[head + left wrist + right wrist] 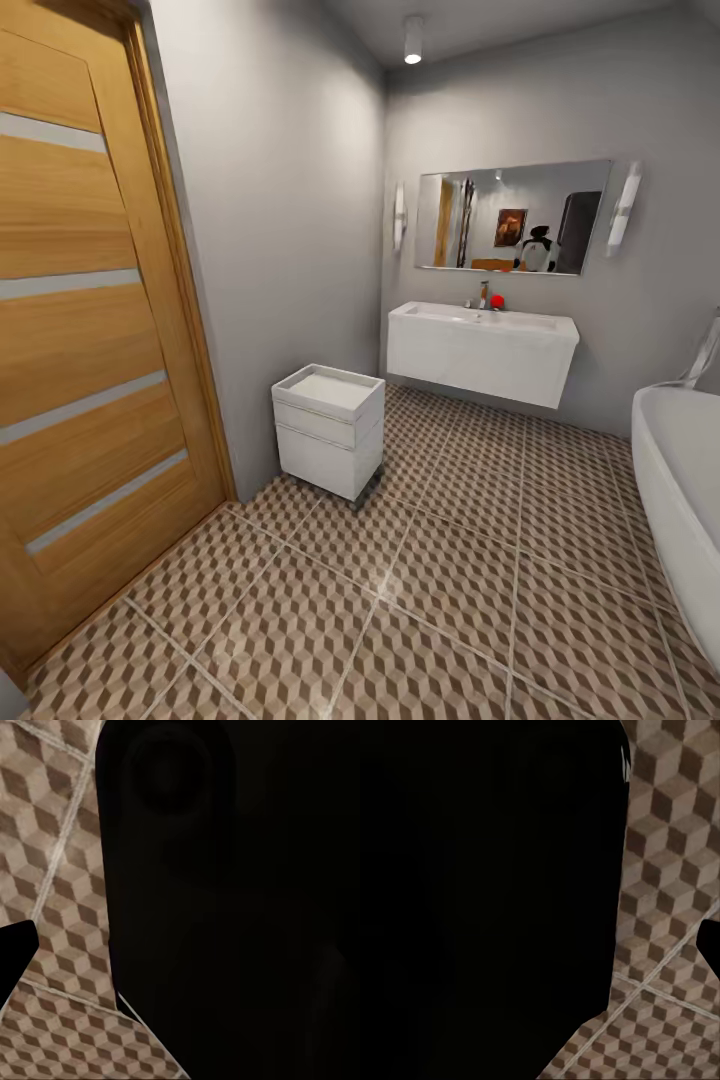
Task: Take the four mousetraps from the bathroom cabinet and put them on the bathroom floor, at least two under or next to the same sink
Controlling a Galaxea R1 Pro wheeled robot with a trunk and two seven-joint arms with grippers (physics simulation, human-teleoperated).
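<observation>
1. Head view puts me just inside the bathroom: glossy floor tiles in a brown, beige and white cube pattern (450, 590) run ahead to a wide white rectangular wall-hung sink (482, 352) with a chrome tap, mounted on the far wall under a long mirror (512, 217).
2. A small white drawer unit (328, 428) stands on the floor against the left wall, between the slatted wooden door (80, 330) and the sink; a white bathtub rim (680, 500) lines the right edge.
3. I judge this the travel step. The mousetraps and the orange-brown cabinet are not among what I can see from here, so nothing has been fetched yet.
4. Both wrist views are mostly dark bodywork with cube tiles (52, 870) (667, 870) beyond it; I cannot tell whether either pincer is wide or narrow, though probably neither holds anything.
5. Next move, as I read it: turn the base or head to find the cabinet, then drive up square to its front before reaching.
</observation>
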